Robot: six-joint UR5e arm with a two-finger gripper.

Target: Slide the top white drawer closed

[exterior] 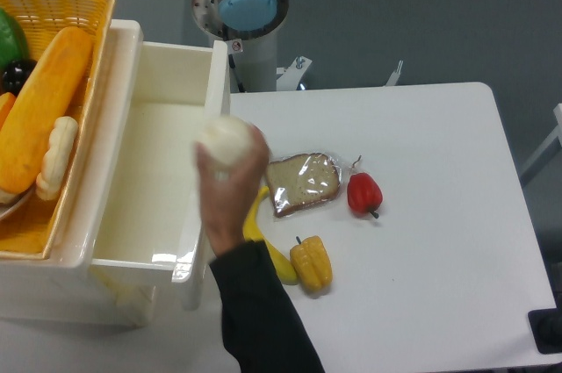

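Note:
The top white drawer [149,171] stands pulled out to the right from its cabinet, open upward, and what shows of its inside is bare. Its front panel [213,110] runs along the table's left edge; the black handle is hidden behind a person's hand. That hand [230,182], in a black sleeve, holds a round cream-white object [225,139] above the drawer front. The robot's grey base column [242,17] rises behind the table. No gripper shows in this view.
On the white table [421,241] lie a banana [272,254], a wrapped bread slice [303,182], a red pepper [363,193] and a yellow bell pepper [313,263]. A yellow wicker basket [44,101] with food sits on top of the cabinet at left.

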